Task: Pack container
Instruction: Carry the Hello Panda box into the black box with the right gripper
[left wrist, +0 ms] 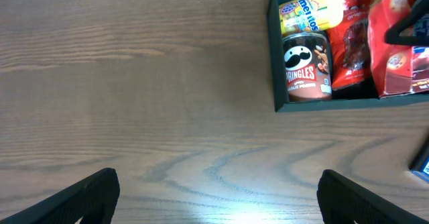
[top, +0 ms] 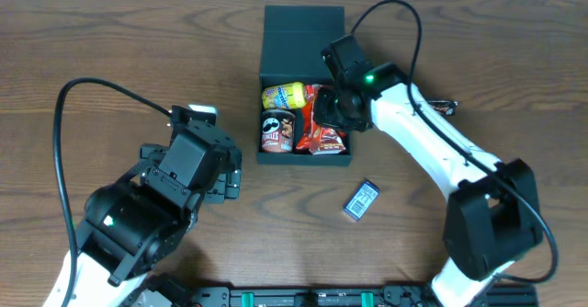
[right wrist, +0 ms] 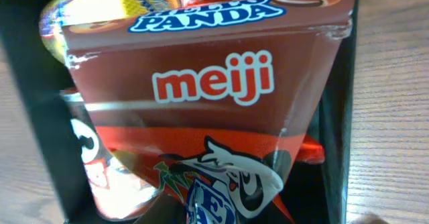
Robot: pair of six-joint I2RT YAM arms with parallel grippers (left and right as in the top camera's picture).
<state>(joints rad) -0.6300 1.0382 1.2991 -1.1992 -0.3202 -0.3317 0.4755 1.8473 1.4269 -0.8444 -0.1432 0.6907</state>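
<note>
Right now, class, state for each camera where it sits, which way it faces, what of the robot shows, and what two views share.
Overhead: above the table, facing straight down at the container; both arms show.
Left wrist: on the left arm, facing down across bare wood toward the container; the open left tool's fingers show in the bottom corners.
Right wrist: on the right arm, close over the container, facing the Hello Panda box; no fingers show.
Shared: overhead and left wrist both show the Pringles can.

The can (left wrist: 306,66) reads "PRINGLES", the brown box (right wrist: 214,117) "meiji" and "PANDA", the yellow roll (left wrist: 312,6) "mentos"
</note>
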